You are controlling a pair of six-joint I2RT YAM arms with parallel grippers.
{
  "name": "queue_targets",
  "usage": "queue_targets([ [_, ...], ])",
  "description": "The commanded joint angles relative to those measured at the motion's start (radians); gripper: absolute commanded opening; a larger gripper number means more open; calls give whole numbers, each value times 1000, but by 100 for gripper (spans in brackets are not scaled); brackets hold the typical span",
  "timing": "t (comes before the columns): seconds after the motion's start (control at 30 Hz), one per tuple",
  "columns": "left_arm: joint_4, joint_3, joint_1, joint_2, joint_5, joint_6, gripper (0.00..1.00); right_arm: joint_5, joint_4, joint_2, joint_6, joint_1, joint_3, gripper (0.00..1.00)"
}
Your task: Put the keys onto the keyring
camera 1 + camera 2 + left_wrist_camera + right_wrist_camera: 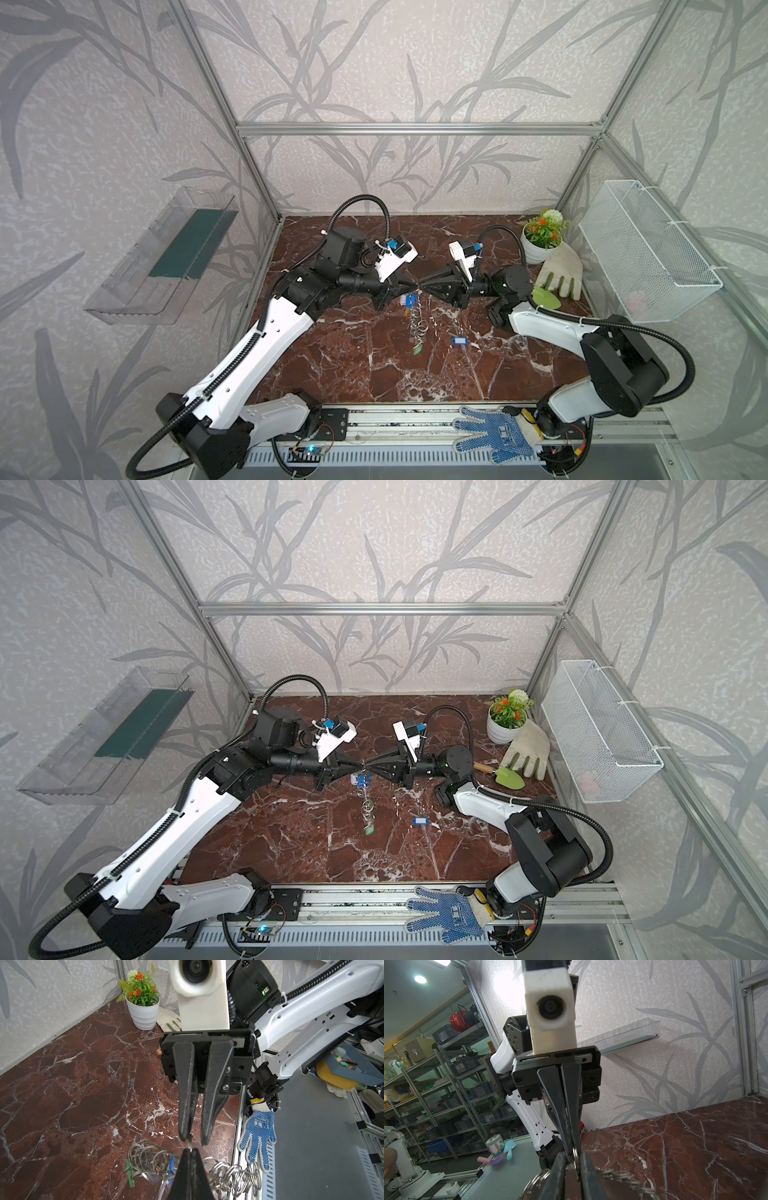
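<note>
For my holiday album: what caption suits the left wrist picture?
Left gripper pinches a wire loop of the keyring; right gripper, jaws slightly parted, meets it over the marble table.

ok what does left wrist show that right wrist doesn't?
Left wrist only: the right gripper head-on, jaws slightly apart; the flower pot; the blue dotted glove; a green tag.
Right wrist only: the left gripper head-on, jaws shut; the clear wall shelf.
Both: the keyring wire rings, one pinched in the left jaws where the tips meet, and the marble table.
</note>
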Motion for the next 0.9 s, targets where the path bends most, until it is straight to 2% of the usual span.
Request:
queue_targets([
  [0.0,78,41,0,-10,32,14,0,-33,43,6,-2,16,33,19],
  [0.13,87,37,-1,-17,40,9,0,-32,42,6,-1,17,33,18],
  [0.47,90,36,0,-24,26,3,0,-37,43,3,2,17,29,0],
  [0.7,142,14,5,-51,-1,-58,0,-35,43,-2,2,18,27,0],
  [0.77,207,-18,29,-90,-13,-128,9,-26,43,-5,0,16,24,0],
  [0.87,350,-103,117,-169,27,-285,23,-14,42,-12,-3,15,24,0],
])
